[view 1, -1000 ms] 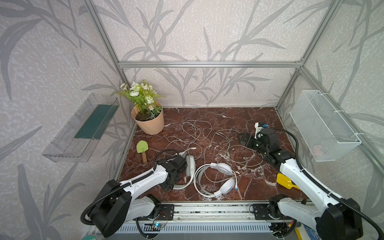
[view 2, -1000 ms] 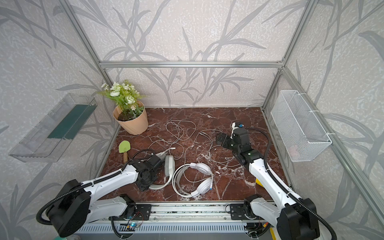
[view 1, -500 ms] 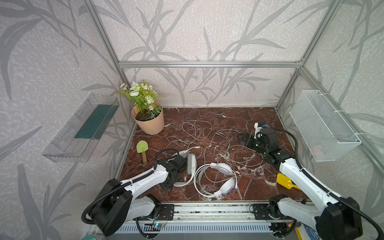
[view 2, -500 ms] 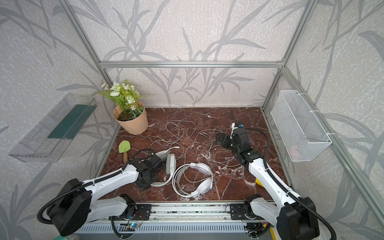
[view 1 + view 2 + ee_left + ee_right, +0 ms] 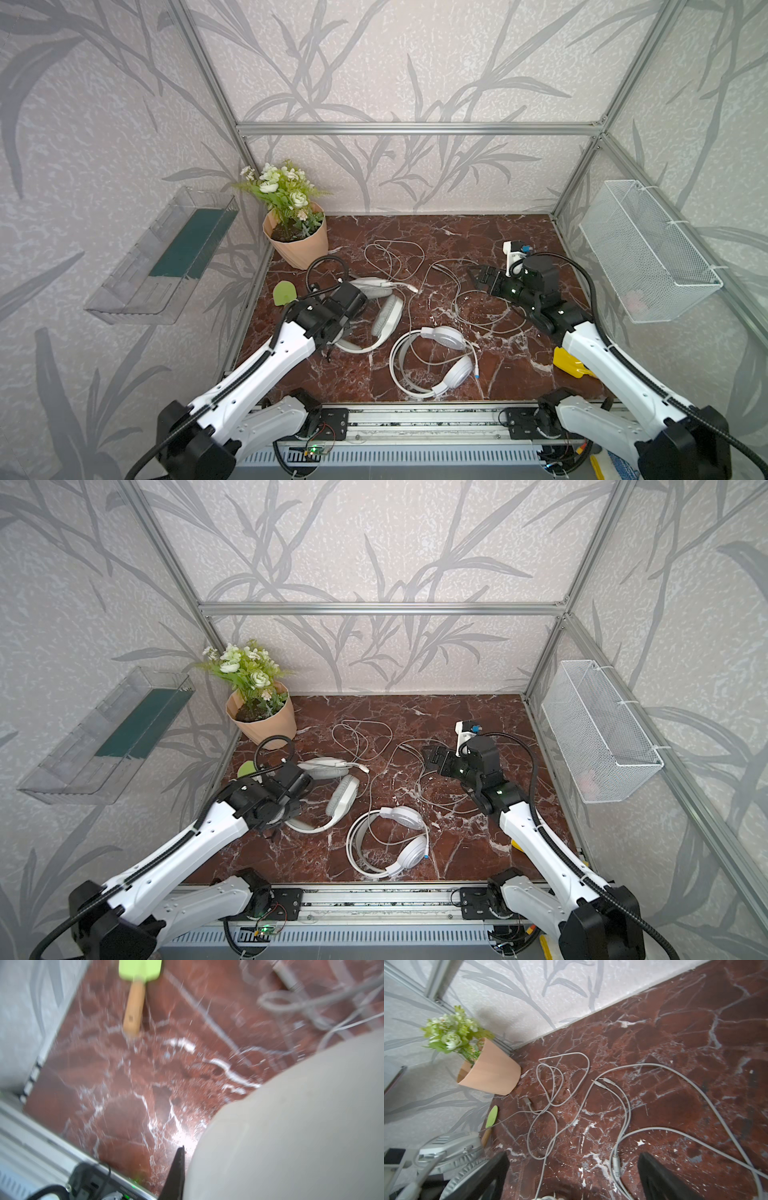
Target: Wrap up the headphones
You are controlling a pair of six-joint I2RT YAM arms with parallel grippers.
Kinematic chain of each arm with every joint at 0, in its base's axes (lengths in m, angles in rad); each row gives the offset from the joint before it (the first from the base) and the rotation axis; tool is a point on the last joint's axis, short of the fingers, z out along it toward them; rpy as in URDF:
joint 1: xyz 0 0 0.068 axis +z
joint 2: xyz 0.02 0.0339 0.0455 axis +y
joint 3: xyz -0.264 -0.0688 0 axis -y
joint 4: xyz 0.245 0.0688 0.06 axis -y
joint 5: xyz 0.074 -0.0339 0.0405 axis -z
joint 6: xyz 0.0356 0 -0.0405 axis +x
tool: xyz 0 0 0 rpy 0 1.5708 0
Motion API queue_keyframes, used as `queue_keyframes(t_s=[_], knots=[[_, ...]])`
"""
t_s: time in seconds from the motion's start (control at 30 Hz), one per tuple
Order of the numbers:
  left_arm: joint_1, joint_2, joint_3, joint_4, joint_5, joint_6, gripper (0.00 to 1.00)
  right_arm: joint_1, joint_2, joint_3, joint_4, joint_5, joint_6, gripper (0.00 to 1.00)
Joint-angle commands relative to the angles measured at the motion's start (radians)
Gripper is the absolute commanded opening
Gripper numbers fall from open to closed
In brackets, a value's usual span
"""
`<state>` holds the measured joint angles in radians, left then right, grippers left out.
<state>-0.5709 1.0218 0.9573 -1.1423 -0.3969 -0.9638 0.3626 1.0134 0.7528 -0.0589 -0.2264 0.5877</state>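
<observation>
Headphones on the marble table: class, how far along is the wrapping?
Done: nothing; both thin pale cables lie loose. In hand: left tool shut on the greyish-white padded headset; right tool open above cables. Remaining: wrapping both, including the untouched glossy white round-cupped headset.

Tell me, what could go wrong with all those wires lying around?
1. The pale cables cross each other in loops, so pulling one may drag or knot the other.
2. The left gripper is shut at the greyish-white headset. Its hold is hidden, so the headset might slip when lifted.
3. The right gripper hangs open over several strands, and closing there could catch more than one.
</observation>
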Motion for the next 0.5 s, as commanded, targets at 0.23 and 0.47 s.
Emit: queue_keyframes(t_s=[0.23,0.47], knots=[[0.055,-0.079,0.253,-0.025,0.078,0.513,0.00,0.024,-0.239,0.003,0.093,-0.044,-0.066,1.00],[0.055,-0.310,0.247,0.173,0.278,0.695,0.00,0.077,-0.280,-0.129,0.322,-0.164,-0.156,0.99]])
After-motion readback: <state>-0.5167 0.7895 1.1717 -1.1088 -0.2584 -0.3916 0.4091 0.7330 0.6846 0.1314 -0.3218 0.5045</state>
